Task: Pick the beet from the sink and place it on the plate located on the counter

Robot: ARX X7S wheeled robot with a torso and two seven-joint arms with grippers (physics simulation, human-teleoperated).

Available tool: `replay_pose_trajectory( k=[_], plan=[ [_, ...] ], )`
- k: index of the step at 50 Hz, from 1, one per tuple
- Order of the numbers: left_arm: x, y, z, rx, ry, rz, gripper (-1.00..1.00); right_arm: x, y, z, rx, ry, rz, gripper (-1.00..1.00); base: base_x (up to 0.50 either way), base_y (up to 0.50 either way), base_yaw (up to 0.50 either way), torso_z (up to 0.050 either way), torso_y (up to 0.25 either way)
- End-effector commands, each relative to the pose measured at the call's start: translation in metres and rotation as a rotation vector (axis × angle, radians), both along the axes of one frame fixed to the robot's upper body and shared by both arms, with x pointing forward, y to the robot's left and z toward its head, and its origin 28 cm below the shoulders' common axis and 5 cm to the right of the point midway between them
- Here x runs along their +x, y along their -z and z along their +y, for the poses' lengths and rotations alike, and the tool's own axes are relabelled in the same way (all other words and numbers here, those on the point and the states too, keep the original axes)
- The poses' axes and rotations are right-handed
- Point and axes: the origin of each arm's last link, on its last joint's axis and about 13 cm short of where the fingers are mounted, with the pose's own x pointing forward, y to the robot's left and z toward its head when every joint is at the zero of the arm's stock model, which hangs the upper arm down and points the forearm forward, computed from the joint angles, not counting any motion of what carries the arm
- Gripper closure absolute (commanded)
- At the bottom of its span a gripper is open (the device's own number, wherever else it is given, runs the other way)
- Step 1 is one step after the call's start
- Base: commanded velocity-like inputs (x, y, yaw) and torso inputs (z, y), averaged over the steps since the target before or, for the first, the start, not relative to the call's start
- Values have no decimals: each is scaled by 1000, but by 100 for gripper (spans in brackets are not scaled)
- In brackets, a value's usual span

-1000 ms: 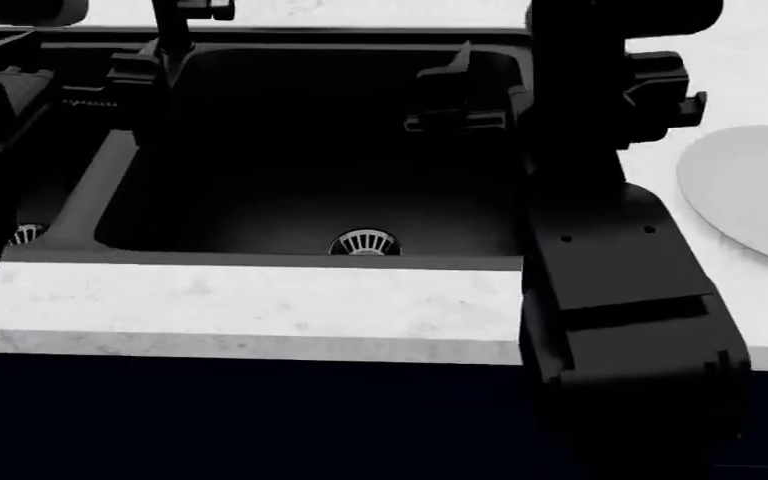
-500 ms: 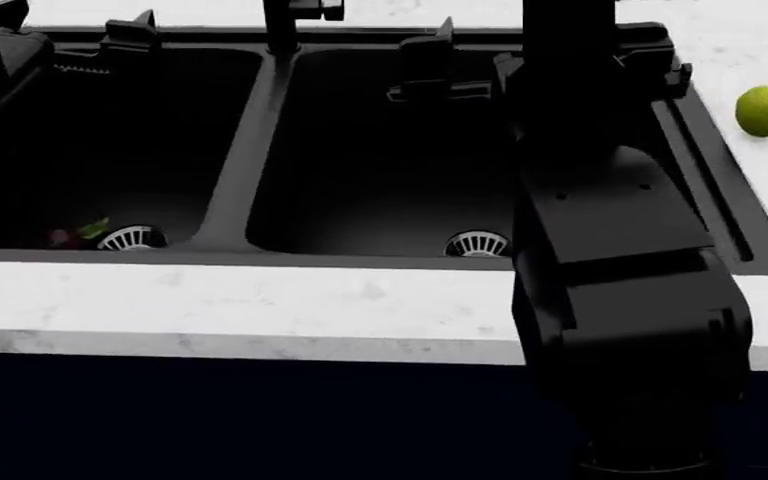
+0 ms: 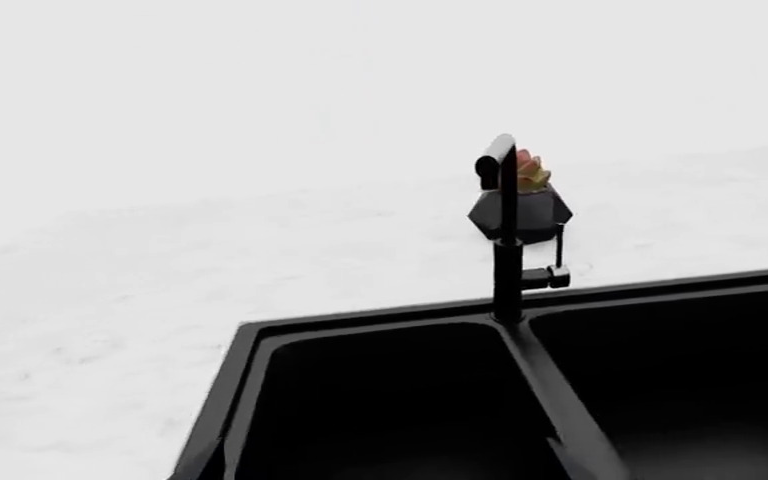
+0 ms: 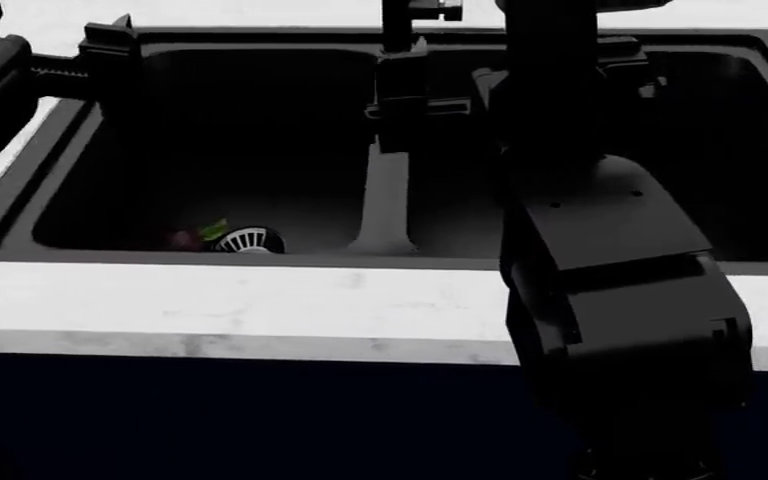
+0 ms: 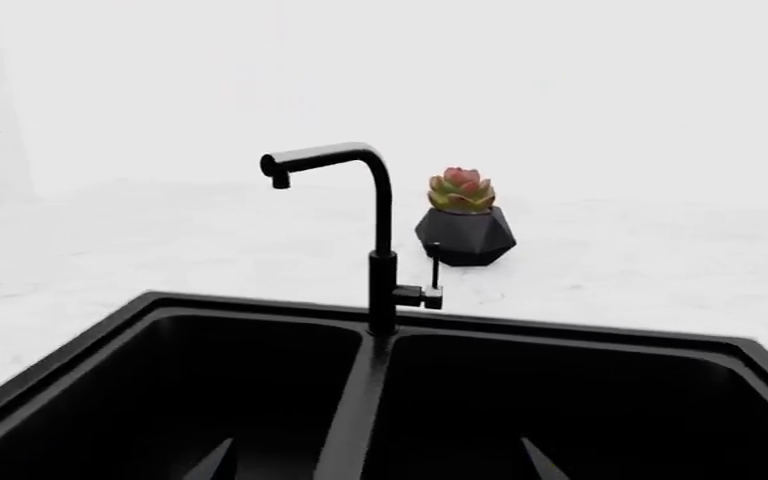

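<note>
The beet [image 4: 184,238], dark maroon with a green tuft, lies on the floor of the black sink's [image 4: 21,185] left basin, touching the round silver strainer [image 4: 249,241]. My left gripper [image 4: 53,58] hovers open above that basin's far left corner, well away from the beet. My right gripper [image 4: 422,88] is open over the divider [image 4: 384,205] between the basins; in the right wrist view its fingertips [image 5: 211,462] stand wide apart with nothing between them. The plate is out of view. Neither wrist view shows the beet.
A black faucet [image 5: 381,250] stands behind the divider, with a potted succulent [image 5: 464,225] on the white counter [image 4: 291,300] beyond it. My bulky right forearm [image 4: 611,290] hides much of the right basin in the head view.
The head view has swung left: the plate, then a lime, left the picture on the right, and the left basin with the beet came into view. Both grippers stay open.
</note>
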Motion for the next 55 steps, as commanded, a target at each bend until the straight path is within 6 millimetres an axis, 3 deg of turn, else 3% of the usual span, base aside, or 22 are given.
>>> replay_pose_trajectory(
  k=[1, 49, 55],
  plan=[
    [-1, 0, 2, 4, -8, 4, -100, -1, 0, 1, 1, -12, 9, -100, 0, 500, 0, 0, 0],
    [-1, 8, 2, 27, -1, 27, -100, -2, 8, -1, 13, -15, 19, -100, 0, 500, 0, 0, 0],
    [1, 10, 2, 19, 5, 25, -100, -2, 12, -3, 31, -5, 31, -100, 0, 0, 0, 0, 0]
  ],
)
